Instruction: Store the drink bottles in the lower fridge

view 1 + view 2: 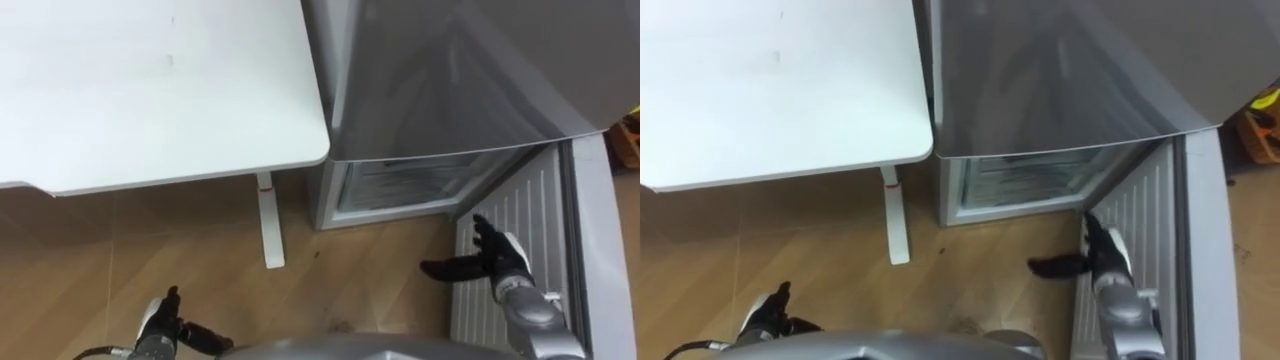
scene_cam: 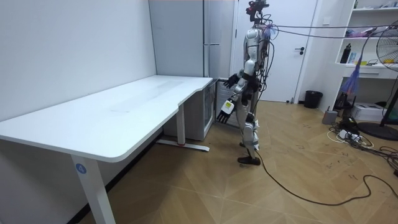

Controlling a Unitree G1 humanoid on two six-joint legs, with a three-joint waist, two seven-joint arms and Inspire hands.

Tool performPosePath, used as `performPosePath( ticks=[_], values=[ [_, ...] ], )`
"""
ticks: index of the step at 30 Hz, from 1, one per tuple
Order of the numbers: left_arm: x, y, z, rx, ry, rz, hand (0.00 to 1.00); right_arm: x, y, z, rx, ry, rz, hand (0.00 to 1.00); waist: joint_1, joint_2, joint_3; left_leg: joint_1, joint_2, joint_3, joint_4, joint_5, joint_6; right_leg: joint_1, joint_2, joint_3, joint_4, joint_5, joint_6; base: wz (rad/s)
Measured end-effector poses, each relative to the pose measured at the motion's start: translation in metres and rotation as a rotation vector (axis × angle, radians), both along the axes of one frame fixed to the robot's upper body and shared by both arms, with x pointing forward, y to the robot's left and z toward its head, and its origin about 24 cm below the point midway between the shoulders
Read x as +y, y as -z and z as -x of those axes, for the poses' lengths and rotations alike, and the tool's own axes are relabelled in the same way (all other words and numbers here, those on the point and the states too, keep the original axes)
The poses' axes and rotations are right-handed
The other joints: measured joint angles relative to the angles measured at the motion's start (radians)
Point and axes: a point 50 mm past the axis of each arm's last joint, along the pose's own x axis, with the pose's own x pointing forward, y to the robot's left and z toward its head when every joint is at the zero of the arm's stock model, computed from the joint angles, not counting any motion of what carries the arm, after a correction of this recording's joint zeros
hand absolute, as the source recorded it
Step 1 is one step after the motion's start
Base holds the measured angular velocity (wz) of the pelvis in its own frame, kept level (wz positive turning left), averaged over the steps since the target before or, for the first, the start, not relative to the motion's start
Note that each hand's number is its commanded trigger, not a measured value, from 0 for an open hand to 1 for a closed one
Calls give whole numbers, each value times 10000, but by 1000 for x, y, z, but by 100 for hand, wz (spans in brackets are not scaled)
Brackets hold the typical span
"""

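The grey fridge (image 1: 450,70) stands straight ahead of me, its lower compartment (image 1: 410,185) showing shelves inside. The lower door (image 1: 525,225) is swung out toward my right, its ribbed inner side facing me. My right hand (image 1: 495,262) is open, fingers spread, at that inner side near the door's edge; whether it touches the door I cannot tell. My left hand (image 1: 160,322) hangs low at my left side over the floor, fingers relaxed and holding nothing. In the room view I stand upright before the fridge (image 2: 205,37), right hand (image 2: 233,79) forward, left hand (image 2: 225,107) down.
A white table (image 1: 150,90) runs along my left, its corner close to the fridge, its leg (image 1: 268,225) on the wooden floor. Open floor lies between the leg and the fridge door. Behind me in the room view stand a shelf (image 2: 367,37), a fan (image 2: 388,50) and a bin (image 2: 313,99).
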Motion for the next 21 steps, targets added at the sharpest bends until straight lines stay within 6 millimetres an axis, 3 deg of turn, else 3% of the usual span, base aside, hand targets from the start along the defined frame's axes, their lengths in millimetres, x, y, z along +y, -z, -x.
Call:
performPosePath(
  ticks=[7,8,9,14,18,21],
  values=[
    [9,-3,3,223,615,-428,0,-27,-52,-25,-2487,540,1663,0,-20,-88,-10,-116,2,35,-11,4,8,-34,7,-8,-148,73,17,0],
    [10,-3,2,237,717,-490,0,-28,-59,-29,-2821,564,1838,0,-50,-129,-57,-165,7,31,-11,14,23,-67,11,-12,-144,94,7,0],
    [11,-4,2,243,786,-531,0,-29,-66,-31,-3104,591,2024,0,-126,-108,-55,-177,5,21,-29,50,25,-71,8,-14,-149,110,7,0],
    [13,-3,13,524,563,-594,0,-35,-88,-37,-4066,897,2720,0,-290,-89,-81,-71,-5,-9,-174,129,9,-41,10,-15,-156,113,8,0],
    [16,-3,18,576,374,-645,0,-53,-105,-36,-4685,1672,3509,0,-312,-142,-96,-52,-4,16,-169,130,8,-15,8,-25,-156,115,6,0],
    [16,-3,23,727,296,-665,0,-63,-107,-31,-4911,2632,3274,0,-358,-151,-61,-59,-4,11,-167,130,8,-18,8,-22,-163,116,4,0]
  ],
)
